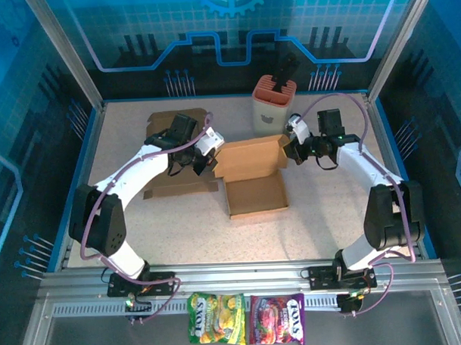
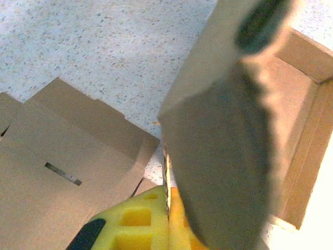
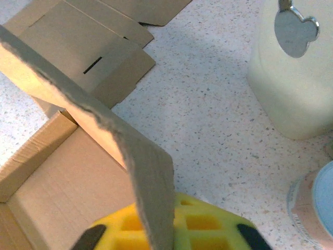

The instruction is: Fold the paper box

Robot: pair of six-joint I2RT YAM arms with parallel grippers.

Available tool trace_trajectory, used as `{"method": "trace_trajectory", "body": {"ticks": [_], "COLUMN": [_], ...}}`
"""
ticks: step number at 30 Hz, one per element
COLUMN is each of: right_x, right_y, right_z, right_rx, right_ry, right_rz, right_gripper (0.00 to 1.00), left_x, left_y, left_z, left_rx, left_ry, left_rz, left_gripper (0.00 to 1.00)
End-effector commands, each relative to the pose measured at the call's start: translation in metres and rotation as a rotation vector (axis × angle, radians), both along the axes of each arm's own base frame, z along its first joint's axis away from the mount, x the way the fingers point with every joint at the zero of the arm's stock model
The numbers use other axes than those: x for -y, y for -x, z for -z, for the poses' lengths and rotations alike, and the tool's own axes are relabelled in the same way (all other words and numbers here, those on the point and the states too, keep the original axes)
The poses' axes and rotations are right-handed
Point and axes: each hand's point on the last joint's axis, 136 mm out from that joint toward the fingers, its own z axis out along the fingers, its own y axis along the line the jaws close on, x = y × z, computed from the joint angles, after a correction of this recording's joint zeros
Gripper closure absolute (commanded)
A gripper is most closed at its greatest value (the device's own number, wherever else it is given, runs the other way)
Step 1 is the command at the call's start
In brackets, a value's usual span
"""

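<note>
Partly, the raised flap point(image 2: 218, 146) hides the left fingers point(image 2: 138, 224).

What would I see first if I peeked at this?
First you'd spot the brown paper box in the middle of the table, with its lid standing up. The left gripper and the right gripper pinch that lid from either side. A yellow candy bag and a purple candy bag lie at the near edge, in front of the arms.
</note>
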Motion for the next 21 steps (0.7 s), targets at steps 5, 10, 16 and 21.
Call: {"method": "trace_trajectory", "body": {"ticks": [5,10,16,21], "right_x": [-0.011,-0.016,-0.010,-0.006], "right_y": [-0.006,-0.012,-0.010,-0.013], "right_z": [-0.015,-0.032,-0.044,-0.059], "right_rx": [0.050,0.108,0.156,0.233], "right_ry": [0.081,0.111,0.080,-0.094], "right_rz": [0.089,0.263,0.505,0.641], "right_gripper": [1.00,1.00,1.00,1.00], "left_x": [-0.004,0.007,0.028,0.042], "left_y": [-0.032,-0.043,-0.055,-0.067], "left_z": [-0.014,-0.024,-0.040,-0.050], "left_rx": [-0.012,-0.009,0.024,0.055], "left_ry": [0.034,0.066,0.149,0.271], "left_rz": [-0.236,-0.383,-0.469,-0.484], "left_gripper": [1.00,1.00,1.00,1.00]}}
